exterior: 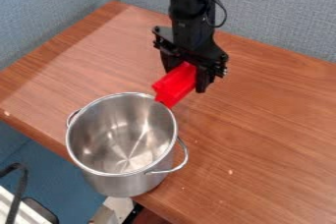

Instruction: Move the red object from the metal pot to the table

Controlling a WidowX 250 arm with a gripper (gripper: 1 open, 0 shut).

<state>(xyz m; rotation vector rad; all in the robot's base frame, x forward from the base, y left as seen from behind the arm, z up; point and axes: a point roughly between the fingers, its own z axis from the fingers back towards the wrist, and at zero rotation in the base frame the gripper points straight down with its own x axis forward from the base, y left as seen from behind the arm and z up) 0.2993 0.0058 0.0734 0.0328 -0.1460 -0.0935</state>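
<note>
one gripper (pixel 188 69) is clenched on the red object (pixel 174 85), hanging just beyond the metal pot (pixel 122 145). likely so it clears the rim before reaching the table (pixel 79 61)

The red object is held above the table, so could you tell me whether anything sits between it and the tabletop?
Nothing visible does. The red object, in the claw, hangs over bare table beside the metal pot.

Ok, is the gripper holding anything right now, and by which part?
Yes: the gripper is shut on the red object, gripping its upper end; the rest hangs down.
</note>
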